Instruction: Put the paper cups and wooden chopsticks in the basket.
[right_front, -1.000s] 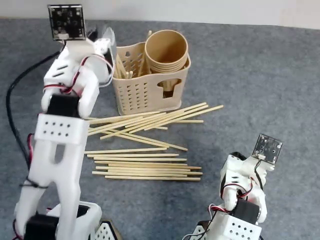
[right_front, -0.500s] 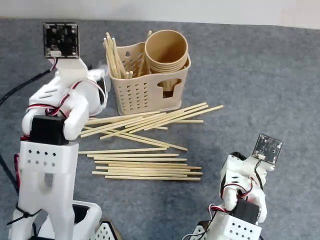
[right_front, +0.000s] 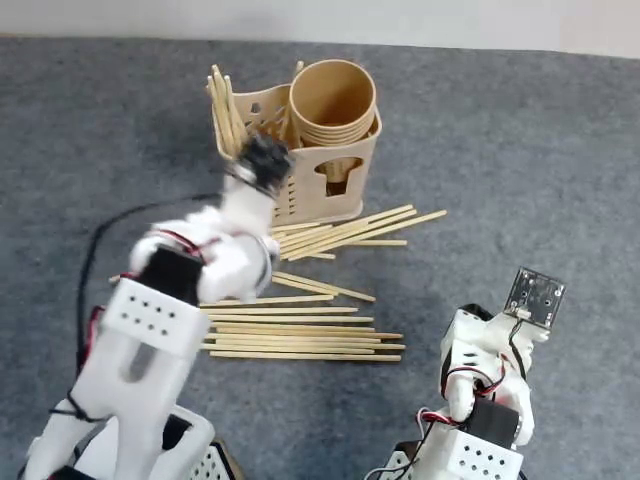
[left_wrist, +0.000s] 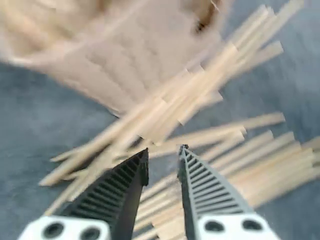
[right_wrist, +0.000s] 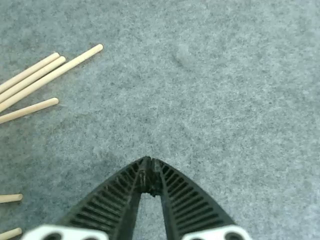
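A beige slotted basket (right_front: 310, 195) stands at the back of the grey mat, with stacked paper cups (right_front: 333, 95) in its right part and a bundle of wooden chopsticks (right_front: 225, 105) upright in its left part. More chopsticks fan out in front of it (right_front: 360, 225), and another batch lies in a parallel pile (right_front: 310, 340). My left arm (right_front: 215, 250) reaches over these just before the basket. Its gripper (left_wrist: 163, 150) is open and holds nothing, hovering above the fanned chopsticks (left_wrist: 200, 95) with the basket (left_wrist: 125, 55) behind. My right gripper (right_wrist: 150, 167) is shut over bare mat.
My right arm (right_front: 490, 370) sits folded at the front right, with some chopstick ends (right_wrist: 45, 75) off to one side of it. Open grey mat stretches to the right of the basket and to the far left.
My left arm left a bundle of chopsticks standing in the basket, drew back from its left side, and swung over the loose chopsticks in front. The right arm has not moved.
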